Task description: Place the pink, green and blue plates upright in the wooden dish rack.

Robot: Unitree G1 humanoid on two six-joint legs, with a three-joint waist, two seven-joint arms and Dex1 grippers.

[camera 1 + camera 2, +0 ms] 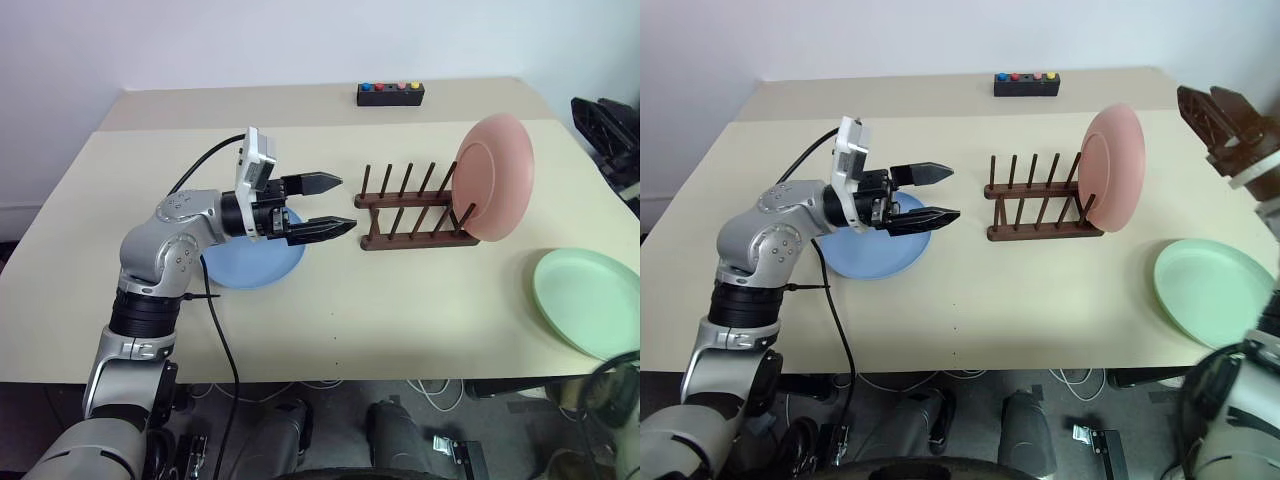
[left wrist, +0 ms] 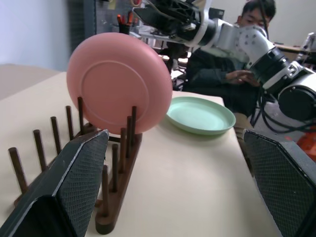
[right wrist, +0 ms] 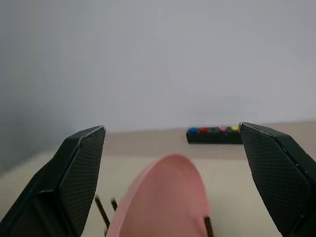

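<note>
From the head, the pink plate [image 1: 494, 177] stands up in the right end of the wooden dish rack [image 1: 412, 208]. The green plate [image 1: 590, 298] lies flat on the table [image 1: 400, 310], well to the right. The blue plate [image 1: 262, 262] lies flat under the left gripper [image 1: 336, 206], whose jaws are wide and hold nothing.

The right eye view adds the right gripper [image 1: 1212, 108], up high, past the pink plate.

The left wrist view shows a person [image 2: 232, 74] sitting behind the table.

The right wrist view shows wide, empty jaws and a black box [image 3: 214, 135] with coloured buttons.
</note>
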